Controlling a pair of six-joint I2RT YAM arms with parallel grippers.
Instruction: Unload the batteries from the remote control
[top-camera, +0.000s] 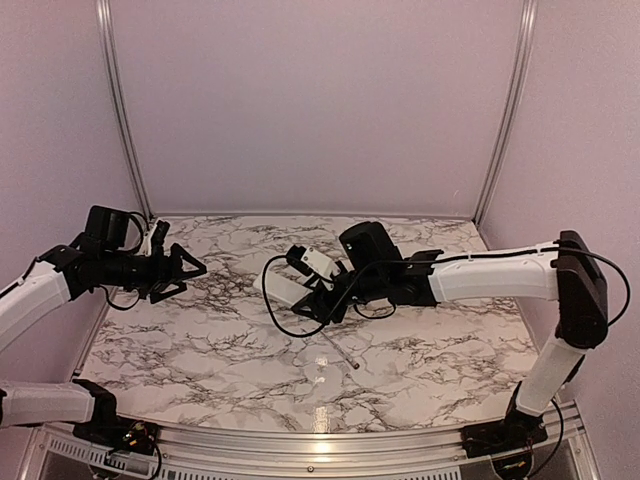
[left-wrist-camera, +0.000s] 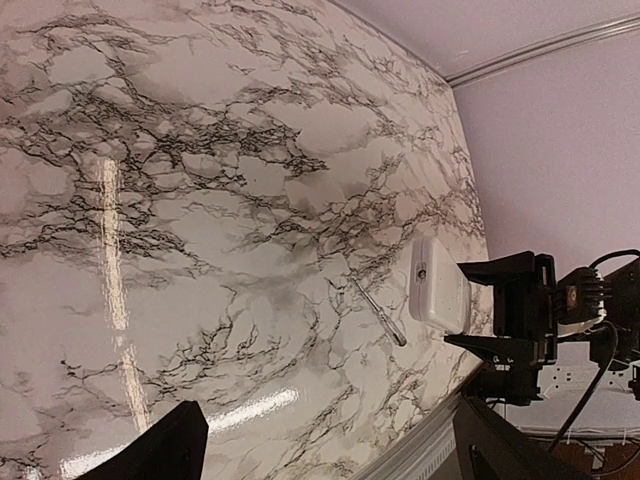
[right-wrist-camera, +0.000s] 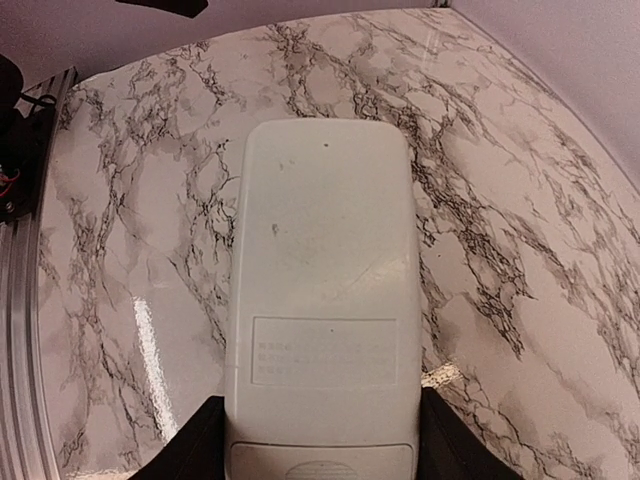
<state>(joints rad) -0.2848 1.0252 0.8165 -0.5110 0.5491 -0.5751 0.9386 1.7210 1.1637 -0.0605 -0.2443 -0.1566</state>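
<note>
**Remote control (right-wrist-camera: 320, 300) clamped in the right gripper (right-wrist-camera: 322, 455)**

From the right wrist, the white remote fills the frame. Its label panel faces up near the gripped end, and black fingers (right-wrist-camera: 195, 445) press on both long edges. The marble table (right-wrist-camera: 520, 200) lies beyond it.

From the left wrist, the left gripper (left-wrist-camera: 330, 435) has its fingers wide apart with nothing between them. Across the marble, the remote sits in the right gripper, and a thin pale rod (left-wrist-camera: 378, 312) lies on the surface just beside it.

From above, the right arm reaches to mid-table with the remote. The rod lies nearer the bases. The left gripper hovers at the left edge, well apart from both.
</note>
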